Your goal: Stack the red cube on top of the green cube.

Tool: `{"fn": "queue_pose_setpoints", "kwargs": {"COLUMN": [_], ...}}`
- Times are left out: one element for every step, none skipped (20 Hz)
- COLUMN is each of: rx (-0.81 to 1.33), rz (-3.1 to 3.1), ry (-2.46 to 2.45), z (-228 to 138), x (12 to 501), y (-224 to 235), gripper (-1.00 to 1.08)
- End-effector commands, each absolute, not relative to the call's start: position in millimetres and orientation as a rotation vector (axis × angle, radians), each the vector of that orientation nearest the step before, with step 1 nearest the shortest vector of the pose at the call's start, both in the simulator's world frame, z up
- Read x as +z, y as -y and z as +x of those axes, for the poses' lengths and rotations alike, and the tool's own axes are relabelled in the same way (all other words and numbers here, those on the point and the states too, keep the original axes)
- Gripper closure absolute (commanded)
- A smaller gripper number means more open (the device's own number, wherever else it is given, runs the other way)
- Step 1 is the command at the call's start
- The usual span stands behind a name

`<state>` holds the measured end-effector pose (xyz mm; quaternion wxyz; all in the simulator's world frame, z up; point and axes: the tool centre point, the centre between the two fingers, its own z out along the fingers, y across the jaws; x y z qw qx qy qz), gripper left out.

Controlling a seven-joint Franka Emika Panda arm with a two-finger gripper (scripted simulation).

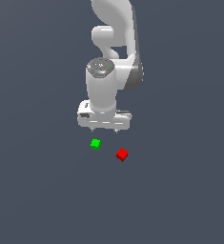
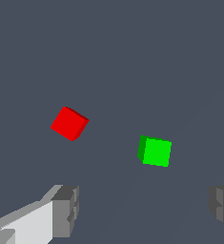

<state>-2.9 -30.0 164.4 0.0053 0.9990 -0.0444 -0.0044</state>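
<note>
Red cube [image 1: 122, 154] sat near the green cube [image 1: 95, 144], at its four o'clock, so the wide-open, empty gripper [image 1: 104, 128] needed turning to match its rotated faces.

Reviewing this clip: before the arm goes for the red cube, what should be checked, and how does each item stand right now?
1. Gripper open and empty: ok, the fingers stand wide apart with nothing between them.
2. Red cube free to grasp: ok, it lies alone on the floor, apart from the green cube.
3. Gripper over the red cube: not ok, it hangs above and off to the side of both cubes.
4. Fingers lined up with the red cube's faces: not ok; the cube sits turned in the wrist view.
5. Top of the green cube free: ok.
</note>
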Motion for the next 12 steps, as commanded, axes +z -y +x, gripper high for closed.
{"fn": "queue_pose_setpoints", "kwargs": {"rx": [-0.014,-0.014,-0.013,-0.013,-0.013,-0.012,-0.012,-0.011,-0.011,-0.01,-0.01,-0.009], "rz": [3.126,3.126,3.125,3.123,3.122,3.12,3.117,3.115,3.111,3.108,3.103,3.098], "ry": [0.174,0.192,0.212,0.234,0.258,0.283,0.311,0.34,0.371,0.404,0.439,0.473], "z": [-2,-2,-1,-1,0,1,2,3,4,6,7,9], "x": [160,158,156,154,151,149,146,142,139,136,132,128], "y": [26,24,22,20,17,14,11,8,5,2,-2,-5], "gripper": [-0.92,-0.92,-0.92,-0.92,-0.92,-0.92,-0.92,-0.92,-0.92,-0.92,-0.92,-0.92]}}
